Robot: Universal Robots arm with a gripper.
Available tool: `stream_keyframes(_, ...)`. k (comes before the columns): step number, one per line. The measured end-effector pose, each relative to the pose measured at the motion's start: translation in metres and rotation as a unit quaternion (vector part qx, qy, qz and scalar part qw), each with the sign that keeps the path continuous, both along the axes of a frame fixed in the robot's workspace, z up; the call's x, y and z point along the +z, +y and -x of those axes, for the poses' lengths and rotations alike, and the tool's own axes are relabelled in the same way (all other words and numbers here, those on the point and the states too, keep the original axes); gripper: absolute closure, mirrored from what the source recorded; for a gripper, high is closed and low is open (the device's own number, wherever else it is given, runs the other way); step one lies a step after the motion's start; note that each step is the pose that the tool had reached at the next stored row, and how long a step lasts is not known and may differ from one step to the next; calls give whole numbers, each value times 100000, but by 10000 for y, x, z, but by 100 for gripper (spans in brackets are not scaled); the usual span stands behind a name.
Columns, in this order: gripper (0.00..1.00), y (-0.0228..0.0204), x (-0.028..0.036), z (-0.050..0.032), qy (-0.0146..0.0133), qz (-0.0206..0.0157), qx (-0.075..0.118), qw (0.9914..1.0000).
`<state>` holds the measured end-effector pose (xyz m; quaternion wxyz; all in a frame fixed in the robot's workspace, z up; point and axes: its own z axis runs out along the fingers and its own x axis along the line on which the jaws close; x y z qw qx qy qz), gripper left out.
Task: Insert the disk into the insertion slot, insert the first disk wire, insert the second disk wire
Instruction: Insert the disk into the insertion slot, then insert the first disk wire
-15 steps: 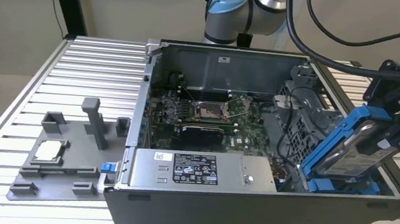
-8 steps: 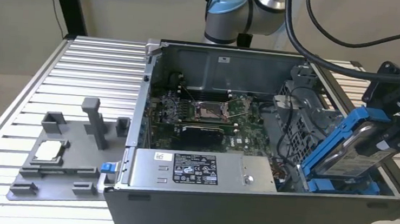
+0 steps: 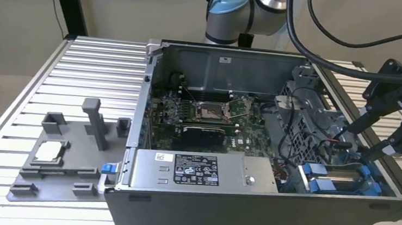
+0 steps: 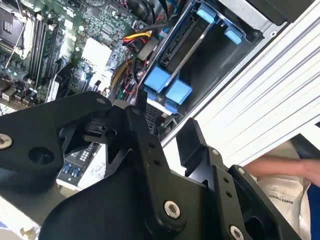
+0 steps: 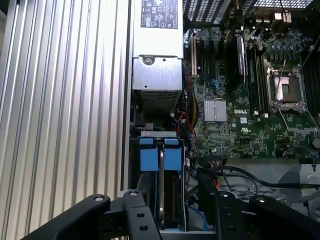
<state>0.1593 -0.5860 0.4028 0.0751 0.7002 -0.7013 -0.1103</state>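
**Gripper open over the drive bay, disk down in its slot**

Black links of my gripper (image 4: pixel 165 125) take up the foreground in both wrist views. Its fingers (image 4: pixel 145 135) stand apart with nothing held between them. In the exterior view the gripper (image 3: pixel 358 149) hangs over the corner of the open computer case (image 3: pixel 250 220) at the exterior view's right, its tips just above the bay.

Through the gap, in the first wrist view, the disk (image 5: pixel 162 190) shows as a thin silver edge. It runs between two bright blue tabs (image 5: pixel 152 157), down inside the insertion slot (image 4: pixel 210 60). I cannot tell how fully it is seated.

A bundle of red, yellow and black wires (image 4: pixel 132 37) lies just beside the slot, on the motherboard (image 3: pixel 207 126) side. Whether any of them is plugged into the disk is hidden from me.

A large grey power supply (image 3: pixel 196 169) with a black-and-white label sits next to the bay, along the case's near wall. The case rests on a ribbed metal table (image 3: pixel 81 69), and a grey fixture tray (image 3: pixel 57 176) lies right beside the case on the table, toward the exterior view's left.
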Motion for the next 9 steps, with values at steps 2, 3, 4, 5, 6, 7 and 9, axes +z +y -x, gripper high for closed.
stream_keyframes(2, 0, 0, 0, 0, -9, -4, 2, 100000)
stream_keyframes(3, 0, 0, -1, 0, -93, -4, 3, 100000)
stream_keyframes(4, 0, 0, -1, 1, -454, -15, -5, 99999)
stream_keyframes(5, 0, 0, -2, 1, -1100, -91, 0, 99994)
stream_keyframes(6, 0, 0, -2, 1, -1918, -211, 3, 99981)
stream_keyframes(7, 0, 0, -2, 2, -2856, -328, -3, 99959)
stream_keyframes(9, 0, 0, -3, 14, -4593, -458, 4, 99893)
